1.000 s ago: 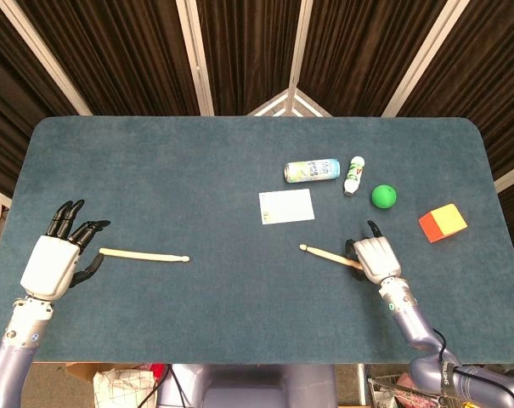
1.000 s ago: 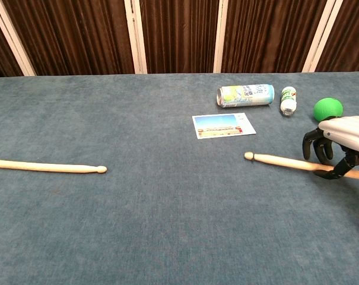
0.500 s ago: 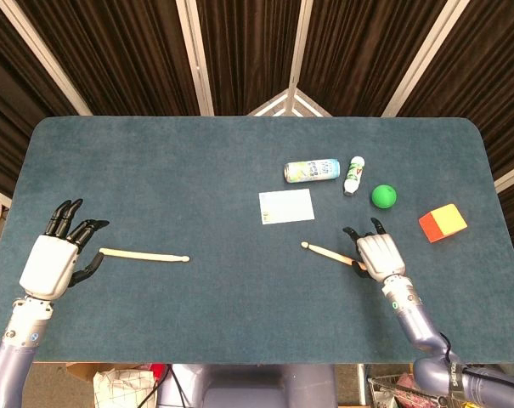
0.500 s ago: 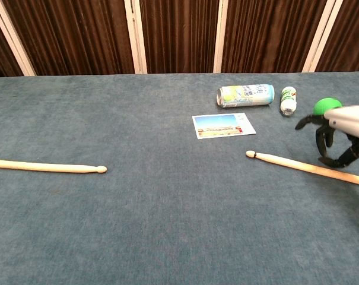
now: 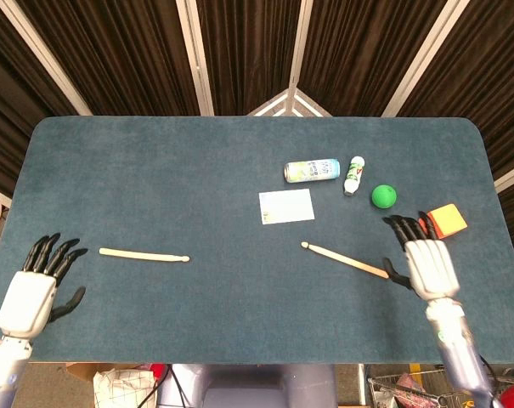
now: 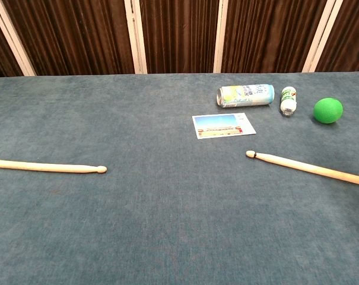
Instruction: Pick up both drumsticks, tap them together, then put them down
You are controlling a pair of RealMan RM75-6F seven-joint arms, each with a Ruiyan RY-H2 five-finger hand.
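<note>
From the head view, my left hand hovered over the near left corner of the table, fingers spread and holding nothing. The left drumstick lay flat on the cloth ahead of that hand and off to its right, butt end toward my fingertips but clear of them, tip pointing toward the table's middle. My right hand was near the right edge, fingers splayed apart and empty. The right drumstick lay slanted just to that hand's left, its butt end close beside my thumb; I could not tell whether they touched. Its tip pointed away toward a white card. Beyond my right fingertips sat a green ball, and an orange and yellow block lay right by them. Farther ahead lay a can on its side and a small bottle.

In the chest view neither hand showed. Both drumsticks lay flat on the cloth, one at the far left and one at the right, well apart.
</note>
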